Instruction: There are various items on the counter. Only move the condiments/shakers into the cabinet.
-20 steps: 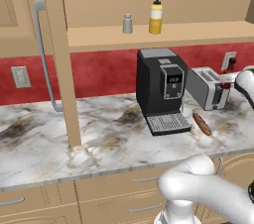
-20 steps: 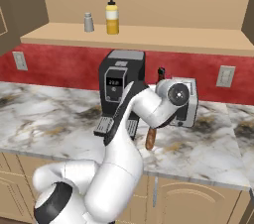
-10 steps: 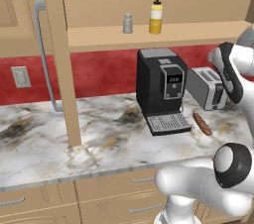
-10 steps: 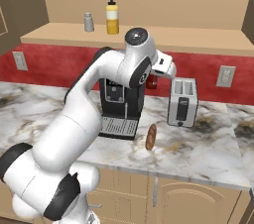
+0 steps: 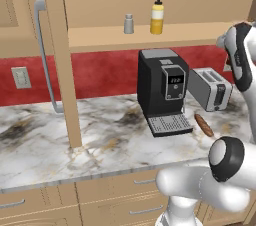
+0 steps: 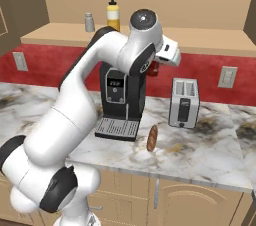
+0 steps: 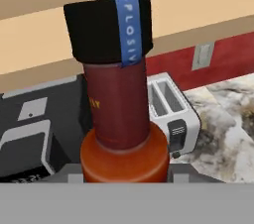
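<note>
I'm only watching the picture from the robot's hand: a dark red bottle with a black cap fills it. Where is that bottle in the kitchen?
Observer: The sauce bottle is up in the air, carried in the hand in front of the gap between the coffee machine and the toaster, below the cabinet shelf.
Visitor: Is anything on that shelf already?
Observer: Yes, a yellow squeeze bottle and a grey shaker stand side by side, apart.
Visitor: What is left on the counter?
Observer: A brown sausage lies in front of the toaster, beside the coffee machine's tray.
</note>
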Available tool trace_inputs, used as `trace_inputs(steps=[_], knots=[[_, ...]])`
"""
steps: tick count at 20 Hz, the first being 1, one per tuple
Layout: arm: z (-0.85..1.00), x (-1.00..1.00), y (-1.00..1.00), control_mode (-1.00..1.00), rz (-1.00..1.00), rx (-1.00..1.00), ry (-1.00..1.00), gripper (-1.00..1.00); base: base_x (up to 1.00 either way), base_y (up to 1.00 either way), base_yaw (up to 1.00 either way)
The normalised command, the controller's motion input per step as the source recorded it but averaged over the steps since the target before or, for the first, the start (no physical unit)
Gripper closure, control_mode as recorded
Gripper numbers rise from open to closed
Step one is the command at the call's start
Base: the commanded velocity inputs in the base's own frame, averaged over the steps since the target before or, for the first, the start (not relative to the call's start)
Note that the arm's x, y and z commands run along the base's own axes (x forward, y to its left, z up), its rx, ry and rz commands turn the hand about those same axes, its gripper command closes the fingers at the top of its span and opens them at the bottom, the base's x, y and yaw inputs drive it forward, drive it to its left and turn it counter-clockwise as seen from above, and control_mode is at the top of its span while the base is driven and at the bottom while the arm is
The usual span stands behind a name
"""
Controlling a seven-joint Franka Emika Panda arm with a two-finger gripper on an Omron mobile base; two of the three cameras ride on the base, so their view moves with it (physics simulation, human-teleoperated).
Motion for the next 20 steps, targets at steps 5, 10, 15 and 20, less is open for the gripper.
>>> trace_inputs(steps=[5, 10, 15, 20], knots=[[0.15, -0.23, -0.10, -1.00, 0.04, 0.01, -0.28, 1.00, 0.00, 0.00, 0.00], [0.60, 0.00, 0.00, -1.00, 0.00, 0.00, -0.04, 1.00, 0.00, 0.00, 0.00], [0.86, 0.09, 0.16, -1.00, 0.00, 0.01, -0.06, 1.00, 0.00, 0.00, 0.00], [0.38, 0.26, 0.33, -1.00, 0.00, 0.00, -0.11, 1.00, 0.00, 0.00, 0.00]])
